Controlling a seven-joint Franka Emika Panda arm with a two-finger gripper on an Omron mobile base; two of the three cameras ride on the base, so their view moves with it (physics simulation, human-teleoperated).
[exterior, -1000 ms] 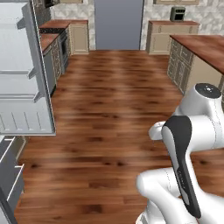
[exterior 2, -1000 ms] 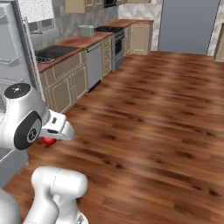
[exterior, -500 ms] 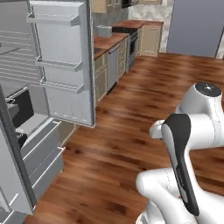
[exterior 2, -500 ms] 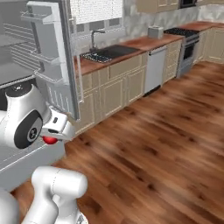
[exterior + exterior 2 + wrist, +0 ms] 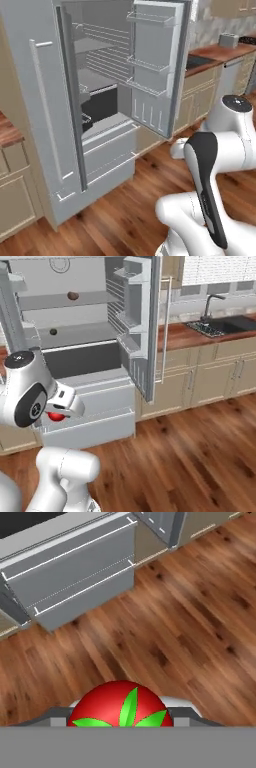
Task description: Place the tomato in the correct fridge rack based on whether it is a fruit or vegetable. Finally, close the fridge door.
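Left base view, fridge: the grey fridge [image 5: 40, 125] stands ahead of me, its door [image 5: 160, 65] swung wide, with wire racks on the door's inner face and ribbed shelves inside.
Left base view, change: half a second ago the fridge sat at the left edge; now it stands nearly centred, because my base has turned, not because anything moved.
Left base view, floor: glossy brown wood planks [image 5: 130, 210].
Right base view, tomato: the tomato [image 5: 55, 416] is a small glossy red ball tucked at my gripper [image 5: 60, 413], low in front of the fridge's drawer fronts [image 5: 95, 406].
Right base view, gripper: clenched on the tomato.
Right base view, shelves: a dull brown lump [image 5: 73, 295] sits on the upper shelf, a small dark round thing [image 5: 53, 332] on the shelf below.
Right base view, surroundings: beige cabinets [image 5: 210, 381], a reddish counter with a dark sink [image 5: 212, 326].
Hand view, tomato: smooth red dome [image 5: 120, 709] with a green star-shaped cap, between my fingers, above the plank floor.
Hand view, drawers: flat grey panels [image 5: 70, 567] with thin pale edge lines.
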